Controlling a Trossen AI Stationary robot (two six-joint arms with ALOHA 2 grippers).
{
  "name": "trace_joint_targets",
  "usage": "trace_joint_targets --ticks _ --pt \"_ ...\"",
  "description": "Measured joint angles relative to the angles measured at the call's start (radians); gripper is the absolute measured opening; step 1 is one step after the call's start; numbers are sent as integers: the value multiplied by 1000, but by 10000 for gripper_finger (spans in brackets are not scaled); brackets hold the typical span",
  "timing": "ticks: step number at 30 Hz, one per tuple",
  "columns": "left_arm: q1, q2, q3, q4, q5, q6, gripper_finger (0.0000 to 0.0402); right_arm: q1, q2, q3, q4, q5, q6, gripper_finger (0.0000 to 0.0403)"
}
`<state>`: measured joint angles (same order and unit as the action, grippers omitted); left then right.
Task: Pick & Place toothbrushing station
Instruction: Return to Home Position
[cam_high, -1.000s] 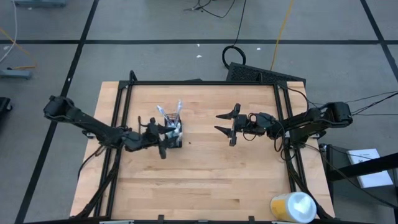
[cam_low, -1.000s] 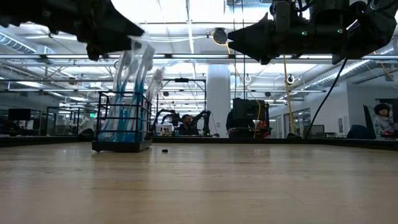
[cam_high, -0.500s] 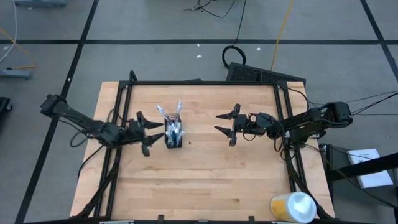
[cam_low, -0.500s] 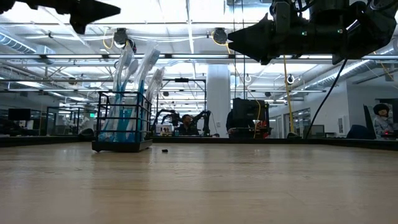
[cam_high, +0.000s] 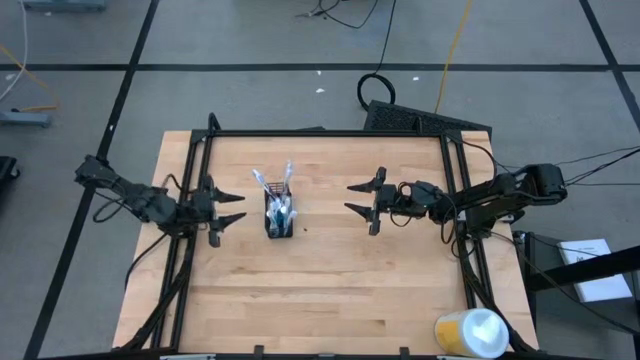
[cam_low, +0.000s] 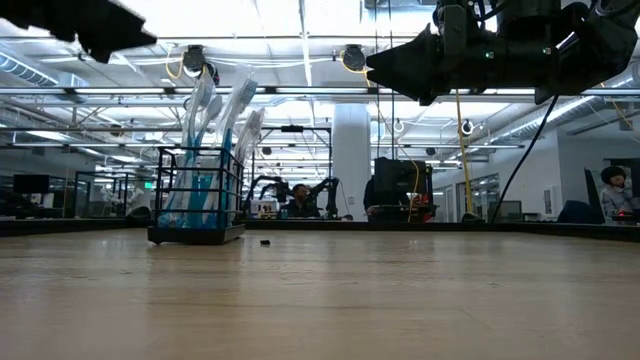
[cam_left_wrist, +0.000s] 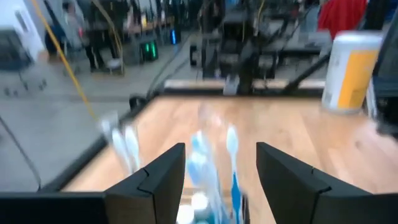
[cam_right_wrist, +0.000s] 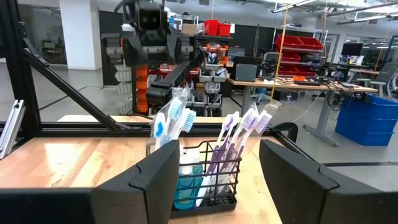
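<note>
The toothbrushing station (cam_high: 279, 213) is a small black mesh holder with blue-and-white toothbrushes sticking up from it. It stands on its base on the wooden table, left of centre, also in the low view (cam_low: 197, 195). My left gripper (cam_high: 240, 207) hovers open to the station's left, pointing at it, clear of it; its wrist view shows the toothbrushes (cam_left_wrist: 214, 180) ahead between the fingers. My right gripper (cam_high: 349, 197) hangs open to the station's right, above the table, facing the station (cam_right_wrist: 199, 168).
A yellow-and-white round container (cam_high: 472, 333) stands at the table's near right corner. Black frame rails (cam_high: 190, 160) run along the table's left, far and right edges. A tiny dark speck (cam_low: 264, 241) lies on the wood just right of the station.
My left gripper has drawn back from beside the station toward the table's left edge, rising and rolling a little, with its fingers still apart. The station has stayed upright in the same place.
</note>
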<state>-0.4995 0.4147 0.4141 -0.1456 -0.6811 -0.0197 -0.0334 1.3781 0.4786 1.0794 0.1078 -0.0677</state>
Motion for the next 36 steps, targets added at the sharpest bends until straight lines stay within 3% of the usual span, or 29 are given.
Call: trace_joint_targets --ticks 3,11,18,21,26,36 --pt "1 5 1 -119 1 -64 202 0 0 0 0 0 0 212" --pt "27 -12 -38 -134 27 -122 202 -16 0 0 -12 0 3 212" --pt "85 -174 -244 40 110 -136 202 -18 0 0 -9 0 4 212" --pt "112 -269 -292 34 144 -133 202 -18 0 0 -9 0 17 212" --pt "155 -414 -300 -65 194 -122 203 -18 0 0 -10 -3 36 212" --pt "290 -409 -291 -68 325 -114 203 -19 0 0 -15 -4 31 212"
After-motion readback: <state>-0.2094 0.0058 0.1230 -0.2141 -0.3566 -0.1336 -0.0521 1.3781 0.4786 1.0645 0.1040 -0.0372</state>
